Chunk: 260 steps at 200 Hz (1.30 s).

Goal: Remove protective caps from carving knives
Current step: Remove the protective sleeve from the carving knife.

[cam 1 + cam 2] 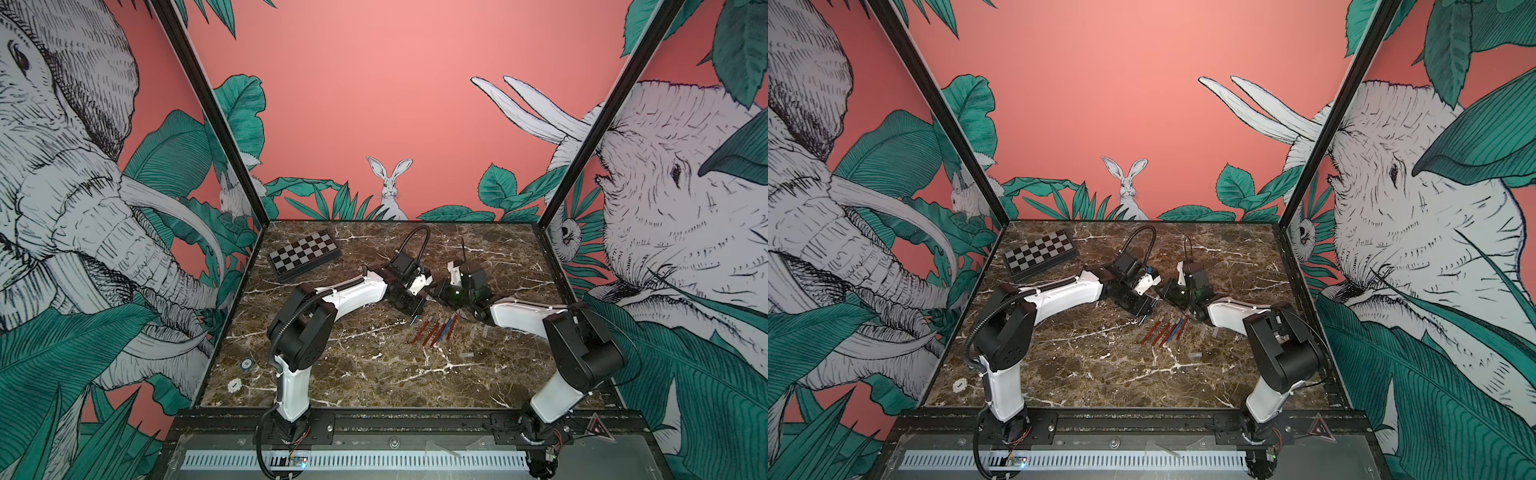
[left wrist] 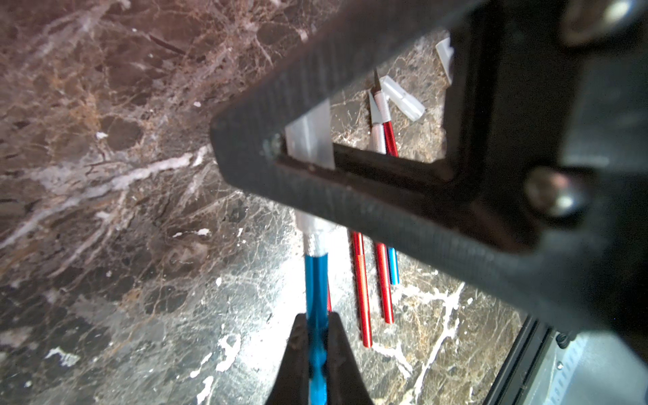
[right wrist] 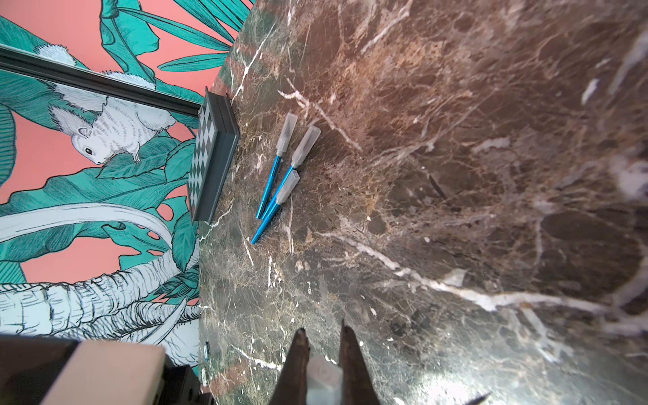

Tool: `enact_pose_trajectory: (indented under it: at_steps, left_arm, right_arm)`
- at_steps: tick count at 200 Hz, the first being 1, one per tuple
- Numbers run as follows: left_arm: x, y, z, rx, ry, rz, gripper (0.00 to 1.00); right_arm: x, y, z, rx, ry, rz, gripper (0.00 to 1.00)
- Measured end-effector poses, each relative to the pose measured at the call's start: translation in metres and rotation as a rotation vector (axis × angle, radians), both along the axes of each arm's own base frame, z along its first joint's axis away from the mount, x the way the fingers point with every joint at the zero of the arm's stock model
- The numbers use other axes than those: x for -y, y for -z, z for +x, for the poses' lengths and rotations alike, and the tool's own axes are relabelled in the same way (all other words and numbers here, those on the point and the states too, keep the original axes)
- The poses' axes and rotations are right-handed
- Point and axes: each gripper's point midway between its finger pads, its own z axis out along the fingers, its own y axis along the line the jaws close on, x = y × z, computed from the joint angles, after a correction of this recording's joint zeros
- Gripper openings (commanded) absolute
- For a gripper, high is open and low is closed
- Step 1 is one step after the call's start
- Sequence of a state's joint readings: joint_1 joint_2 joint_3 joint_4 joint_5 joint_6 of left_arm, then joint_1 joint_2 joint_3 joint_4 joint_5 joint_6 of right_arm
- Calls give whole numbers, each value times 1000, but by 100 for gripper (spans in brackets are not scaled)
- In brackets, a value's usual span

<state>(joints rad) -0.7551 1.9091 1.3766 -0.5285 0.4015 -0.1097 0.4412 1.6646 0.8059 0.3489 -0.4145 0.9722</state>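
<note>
In the left wrist view my left gripper (image 2: 317, 319) is shut on the handle of a blue carving knife (image 2: 315, 277). The clear protective cap (image 2: 310, 140) on its tip sits between the black fingers (image 2: 350, 200) of my right gripper. In the right wrist view my right gripper (image 3: 324, 336) is shut on that cap (image 3: 322, 377). The two grippers meet tip to tip above mid-table in both top views (image 1: 428, 296) (image 1: 1157, 301). Several bare red and blue knives (image 1: 436, 330) (image 1: 1167, 329) lie just in front. Three capped blue knives (image 3: 280, 168) lie beside the board.
A checkered black-and-silver board (image 1: 304, 254) (image 1: 1040, 253) (image 3: 207, 157) lies at the back left. Loose clear caps (image 1: 478, 330) (image 1: 1196, 355) (image 2: 403, 100) lie right of the bare knives. Two small round discs (image 1: 247, 364) (image 1: 234, 386) sit near the table's front left edge.
</note>
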Motion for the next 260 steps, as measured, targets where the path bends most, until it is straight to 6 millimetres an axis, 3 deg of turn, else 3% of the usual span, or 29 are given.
enact_pose_trajectory:
  at_steps: [174, 260]
  left_arm:
    - [9, -17, 7, 5, 15, -101, 0]
    - [10, -29, 12, 105, -4, -27, 0]
  right_arm:
    - [3, -24, 8, 177, -84, 88, 6]
    - [19, -31, 8, 71, 24, 46, 7]
